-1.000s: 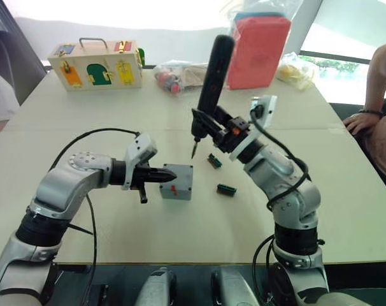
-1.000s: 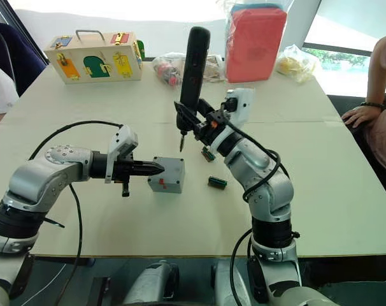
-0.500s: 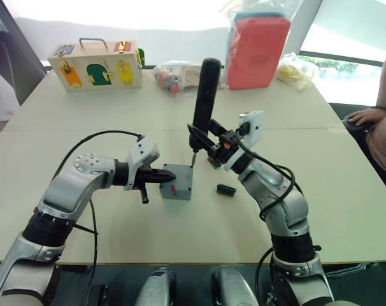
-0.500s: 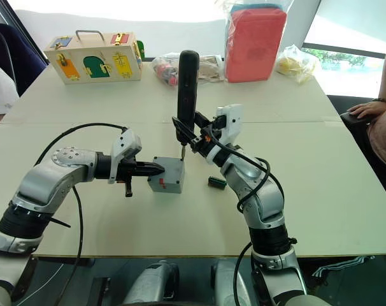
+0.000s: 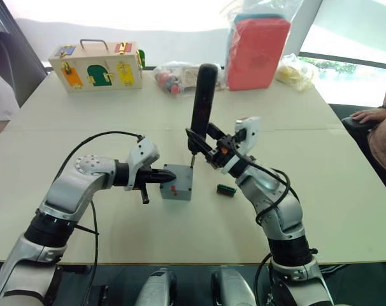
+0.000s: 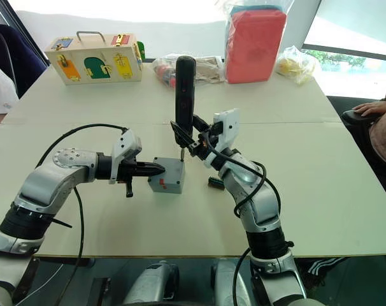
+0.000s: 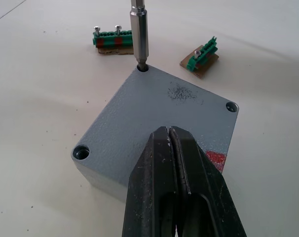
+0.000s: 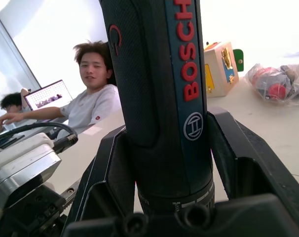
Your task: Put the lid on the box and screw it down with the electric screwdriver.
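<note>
The grey box (image 5: 178,185) sits mid-table with the lid (image 7: 174,111) lying flat on it, corner holes showing. My left gripper (image 7: 169,131) is shut, and its tips are over the middle of the lid. My right gripper (image 8: 169,129) is shut on the black electric screwdriver (image 5: 202,105), which stands nearly upright. The metal bit (image 7: 138,29) sits in the lid's far corner hole.
Two green connector pieces (image 7: 112,38) (image 7: 201,53) lie just to the right of the box. A wooden latch box (image 5: 96,64), plastic bags (image 5: 174,75) and a red container (image 5: 257,48) line the far edge. A person's arm (image 5: 374,118) rests at the table's right side; another person (image 8: 95,94) sits at the left.
My right arm has brought the screwdriver down and to the left, from above the table beside the box to the lid's far corner hole. The left gripper has stayed put.
</note>
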`<state>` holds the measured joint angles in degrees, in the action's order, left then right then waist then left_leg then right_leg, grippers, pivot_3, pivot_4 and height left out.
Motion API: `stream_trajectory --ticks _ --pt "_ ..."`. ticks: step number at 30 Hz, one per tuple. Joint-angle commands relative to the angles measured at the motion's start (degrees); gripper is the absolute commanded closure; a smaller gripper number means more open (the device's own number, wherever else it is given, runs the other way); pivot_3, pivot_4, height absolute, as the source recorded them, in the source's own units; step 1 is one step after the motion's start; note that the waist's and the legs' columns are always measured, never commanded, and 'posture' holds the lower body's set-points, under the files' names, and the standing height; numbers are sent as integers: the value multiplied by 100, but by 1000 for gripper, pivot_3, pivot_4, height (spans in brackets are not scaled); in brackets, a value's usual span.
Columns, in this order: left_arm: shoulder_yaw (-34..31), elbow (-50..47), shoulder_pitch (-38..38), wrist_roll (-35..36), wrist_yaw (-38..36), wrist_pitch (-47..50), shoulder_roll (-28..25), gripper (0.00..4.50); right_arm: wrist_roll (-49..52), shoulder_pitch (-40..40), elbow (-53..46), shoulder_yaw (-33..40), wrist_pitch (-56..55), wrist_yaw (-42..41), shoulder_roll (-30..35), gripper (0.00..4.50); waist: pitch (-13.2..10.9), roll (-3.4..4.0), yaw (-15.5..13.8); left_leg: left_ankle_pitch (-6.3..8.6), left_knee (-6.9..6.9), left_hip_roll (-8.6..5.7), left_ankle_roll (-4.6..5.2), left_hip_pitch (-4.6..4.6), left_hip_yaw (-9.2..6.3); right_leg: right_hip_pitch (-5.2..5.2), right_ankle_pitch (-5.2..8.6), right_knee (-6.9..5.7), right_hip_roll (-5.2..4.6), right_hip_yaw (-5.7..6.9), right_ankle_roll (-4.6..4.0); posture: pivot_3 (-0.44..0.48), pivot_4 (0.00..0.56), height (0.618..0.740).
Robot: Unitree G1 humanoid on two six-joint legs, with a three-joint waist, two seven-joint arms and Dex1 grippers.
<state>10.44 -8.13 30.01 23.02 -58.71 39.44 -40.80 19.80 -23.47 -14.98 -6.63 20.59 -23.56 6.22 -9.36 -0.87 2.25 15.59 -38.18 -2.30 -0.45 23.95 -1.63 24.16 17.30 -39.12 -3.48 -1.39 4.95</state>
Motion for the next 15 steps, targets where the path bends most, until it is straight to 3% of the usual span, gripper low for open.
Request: stream_trajectory --ticks 1,6,15 --pt "132 -51 -86 -124 35 65 15 4500 -118 262 -25 -198 -54 -88 53 2663 1 1 -1 1 2 0 2 -14 0 -12 0 0 0 0 0 0 150 738" --pt "179 -90 -119 -144 56 74 80 4500 -377 338 163 -345 -421 -119 31 2663 2 2 1 7 17 2 10 -74 -2 -72 3 13 1 0 0 0 150 738" --pt "220 -77 -107 -246 184 34 226 4500 -321 381 379 -428 278 -208 268 2663 45 4 -10 8 19 2 12 -91 -4 -91 3 16 0 1 0 0 150 738"
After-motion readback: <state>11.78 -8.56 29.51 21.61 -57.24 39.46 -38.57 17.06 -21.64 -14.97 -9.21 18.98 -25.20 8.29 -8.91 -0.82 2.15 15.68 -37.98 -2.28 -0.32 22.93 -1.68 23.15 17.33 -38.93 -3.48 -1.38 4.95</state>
